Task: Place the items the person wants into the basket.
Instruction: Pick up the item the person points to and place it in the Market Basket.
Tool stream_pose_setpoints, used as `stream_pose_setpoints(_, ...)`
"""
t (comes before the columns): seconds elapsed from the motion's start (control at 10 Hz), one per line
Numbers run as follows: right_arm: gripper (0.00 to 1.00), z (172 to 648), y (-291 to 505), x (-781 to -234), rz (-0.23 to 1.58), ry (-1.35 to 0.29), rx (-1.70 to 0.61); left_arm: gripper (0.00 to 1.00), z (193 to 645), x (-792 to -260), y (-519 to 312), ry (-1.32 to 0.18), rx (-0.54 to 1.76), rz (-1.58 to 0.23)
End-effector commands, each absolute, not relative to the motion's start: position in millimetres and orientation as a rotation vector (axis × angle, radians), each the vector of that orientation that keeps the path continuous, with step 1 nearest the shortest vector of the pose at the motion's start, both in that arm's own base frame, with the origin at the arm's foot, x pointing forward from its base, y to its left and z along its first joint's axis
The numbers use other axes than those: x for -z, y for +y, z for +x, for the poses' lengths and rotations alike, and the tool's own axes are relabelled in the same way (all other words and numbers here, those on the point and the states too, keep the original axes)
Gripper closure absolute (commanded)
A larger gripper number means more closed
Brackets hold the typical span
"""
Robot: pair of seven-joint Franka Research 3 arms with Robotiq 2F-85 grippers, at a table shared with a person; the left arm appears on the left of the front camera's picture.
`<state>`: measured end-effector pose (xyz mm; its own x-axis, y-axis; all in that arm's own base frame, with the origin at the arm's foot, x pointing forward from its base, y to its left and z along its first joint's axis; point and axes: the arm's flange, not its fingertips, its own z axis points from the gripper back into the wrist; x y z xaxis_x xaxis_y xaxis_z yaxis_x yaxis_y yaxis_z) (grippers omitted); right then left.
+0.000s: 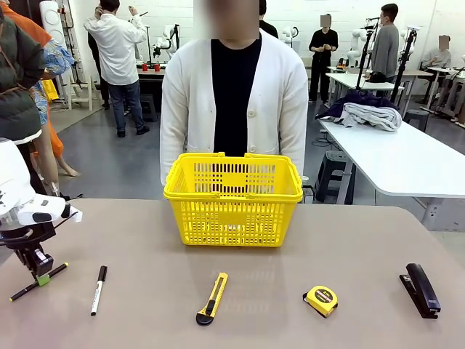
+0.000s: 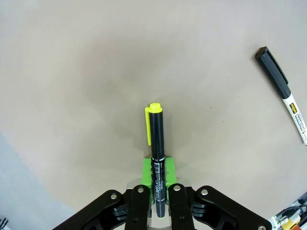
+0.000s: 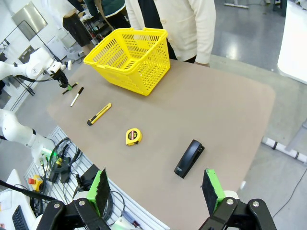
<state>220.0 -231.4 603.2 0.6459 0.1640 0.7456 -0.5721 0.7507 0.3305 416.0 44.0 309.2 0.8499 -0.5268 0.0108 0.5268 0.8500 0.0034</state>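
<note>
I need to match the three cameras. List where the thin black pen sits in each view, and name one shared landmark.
Front view: pen at far left, low, clamped in the left gripper.
Left wrist view: pen at bottom centre, gripped near its middle.
Right wrist view: pen at upper left, small.
Landmark: white marker lying beside it.

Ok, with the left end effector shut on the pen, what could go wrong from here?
The left end effector pinches the thin black pen at one narrow spot, so the pen could pivot or slip during a lift. The white marker lies close beside it and might get nudged. The yellow basket has tall walls, so a low carry could clip its rim.
</note>
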Motion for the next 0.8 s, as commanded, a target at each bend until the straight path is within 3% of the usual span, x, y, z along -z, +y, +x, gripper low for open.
stream_pose_setpoints(0.0,0.00,220.4,-231.8,-603.4,0.601,-0.773,-0.461,1.00,401.4,-308.5,49.2,-0.007,0.582,0.015)
stream_pose_setpoints(0.2,0.00,220.4,-231.8,-603.4,0.601,-0.773,-0.461,1.00,408.9,-339.6,55.8,-0.001,0.593,0.002)
stream_pose_setpoints(0.7,0.00,220.4,-231.8,-603.4,0.601,-0.773,-0.461,1.00,441.7,-530.9,70.3,-0.093,0.775,-0.076)
